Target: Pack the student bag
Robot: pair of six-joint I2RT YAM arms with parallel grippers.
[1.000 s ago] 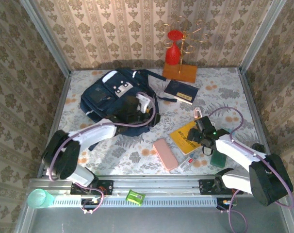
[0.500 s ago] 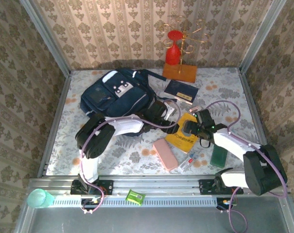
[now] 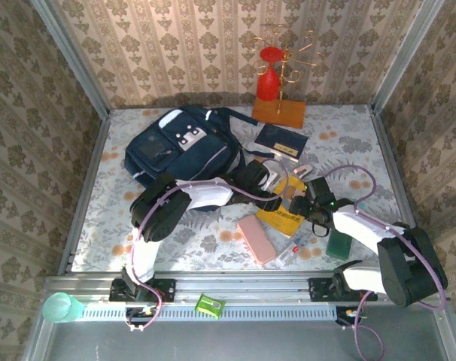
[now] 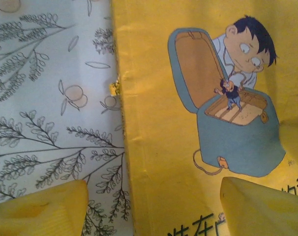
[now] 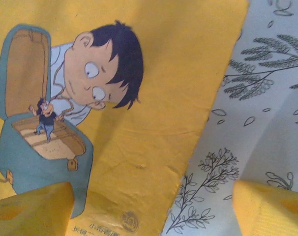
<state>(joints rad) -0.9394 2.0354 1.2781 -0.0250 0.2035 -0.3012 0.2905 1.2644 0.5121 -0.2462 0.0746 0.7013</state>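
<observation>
Yellow paperback book (image 4: 198,147) | left tool (image 4: 154,199), right tool (image 5: 154,204) spread astride its edges | we close evenly, lift level.

Yellow book (image 3: 277,219) has a cartoon on the cover: black-haired kid peering into a teal satchel. Left of it, the student bag (image 3: 175,150) is dark navy with a grey-white patch. Pink case (image 3: 256,239) just beside the book. The surface (image 3: 348,143) is white with orange blossoms and grey leafy sprigs.
</observation>
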